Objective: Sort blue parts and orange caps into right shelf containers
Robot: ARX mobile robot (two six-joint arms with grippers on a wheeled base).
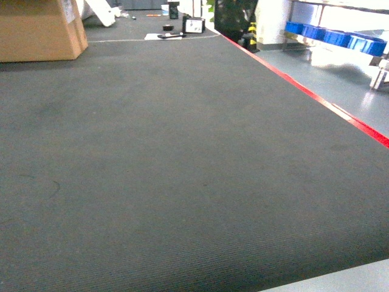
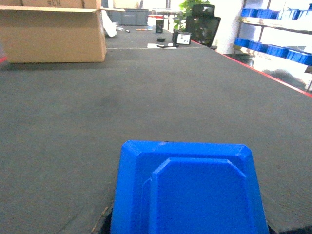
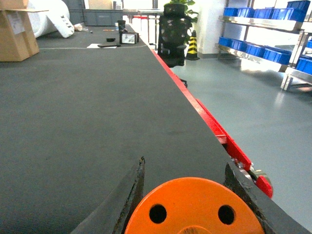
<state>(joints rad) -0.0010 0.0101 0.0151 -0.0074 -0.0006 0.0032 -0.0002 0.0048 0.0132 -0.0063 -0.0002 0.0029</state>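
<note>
A blue part [image 2: 190, 190], blocky with bevelled corners, fills the bottom of the left wrist view. It covers my left gripper's jaws, and only a dark sliver of one finger [image 2: 107, 221] shows beside it. An orange cap [image 3: 195, 204] with two round holes in its flat face sits between the two dark fingers [image 3: 129, 195] of my right gripper [image 3: 185, 168], which is shut on it above the dark mat. The right shelf containers [image 1: 337, 38] are blue bins on a metal rack far to the right. The same containers [image 3: 253, 48] line the rack across the grey floor. Neither gripper shows in the head view.
A dark ribbed mat [image 1: 170, 158] covers the table, with a red strip [image 1: 316, 97] along its right edge. A cardboard box [image 1: 39, 30] stands at the far left. Small items [image 1: 193, 25] lie at the far end. A black chair [image 3: 173, 34] stands beyond it.
</note>
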